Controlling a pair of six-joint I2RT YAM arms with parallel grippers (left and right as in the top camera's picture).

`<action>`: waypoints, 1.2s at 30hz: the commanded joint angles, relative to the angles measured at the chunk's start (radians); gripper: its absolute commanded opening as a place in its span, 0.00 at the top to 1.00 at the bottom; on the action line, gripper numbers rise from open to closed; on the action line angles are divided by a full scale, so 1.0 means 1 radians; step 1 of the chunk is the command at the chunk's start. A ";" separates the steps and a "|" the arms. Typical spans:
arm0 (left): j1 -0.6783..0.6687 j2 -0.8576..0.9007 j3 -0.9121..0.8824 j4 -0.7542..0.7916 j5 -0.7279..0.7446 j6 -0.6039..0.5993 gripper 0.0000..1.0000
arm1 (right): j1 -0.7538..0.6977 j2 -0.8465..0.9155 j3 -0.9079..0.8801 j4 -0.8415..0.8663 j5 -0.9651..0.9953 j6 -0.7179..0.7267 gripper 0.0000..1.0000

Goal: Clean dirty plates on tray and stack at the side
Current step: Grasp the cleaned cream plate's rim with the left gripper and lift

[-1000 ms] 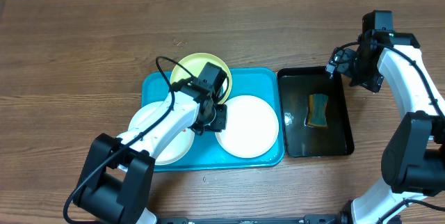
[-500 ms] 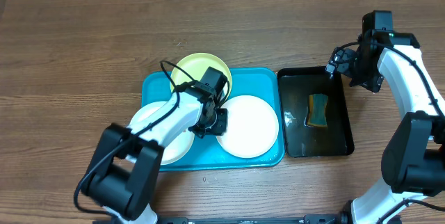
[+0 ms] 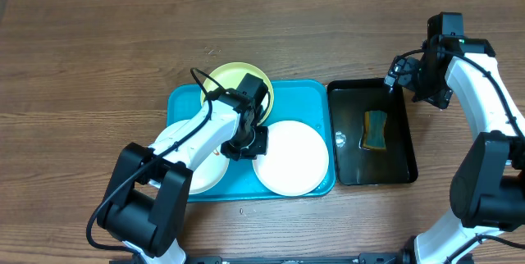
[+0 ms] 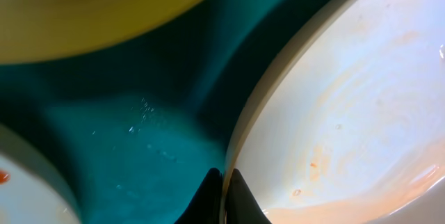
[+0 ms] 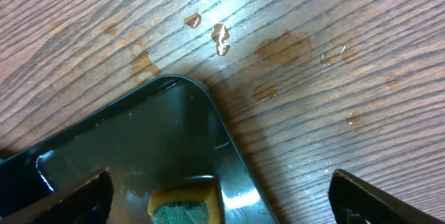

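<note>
The turquoise tray (image 3: 316, 92) holds three plates: a yellow-green plate (image 3: 238, 78) at the back, a white plate (image 3: 176, 141) at the left, and a white plate (image 3: 295, 156) at the right. My left gripper (image 3: 256, 141) is shut on the left rim of the right white plate. In the left wrist view the fingers (image 4: 224, 182) pinch that rim, and the plate (image 4: 348, 106) shows faint orange smears. The tray floor (image 4: 139, 133) and the yellow-green plate (image 4: 83, 8) show there too. My right gripper (image 3: 402, 75) is open and empty above the black tray's back right corner.
A narrow black tray (image 3: 385, 170) stands right of the turquoise tray, with a yellow-green sponge (image 3: 376, 129) in it. The right wrist view shows the black tray's corner (image 5: 139, 154), the sponge (image 5: 184, 206) and water drops (image 5: 221, 37) on the wooden table.
My left gripper has shifted slightly toward the table's front at the right white plate's rim, and the plate has moved a little with it. The right arm has not moved.
</note>
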 commanded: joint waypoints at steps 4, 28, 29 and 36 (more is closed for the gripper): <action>0.005 0.016 0.061 -0.043 -0.043 0.092 0.96 | 0.000 -0.003 0.021 0.006 -0.006 0.000 0.00; 0.065 -0.015 0.380 -0.153 -0.041 0.140 0.96 | 0.000 -0.003 0.021 0.006 -0.006 0.000 0.00; 0.047 -0.015 0.399 -0.133 -0.076 0.126 0.96 | 0.000 -0.003 0.021 0.006 -0.006 0.000 0.00; -0.045 -0.014 0.409 0.010 -0.166 0.092 0.96 | 0.000 -0.003 0.021 0.006 -0.006 0.000 0.00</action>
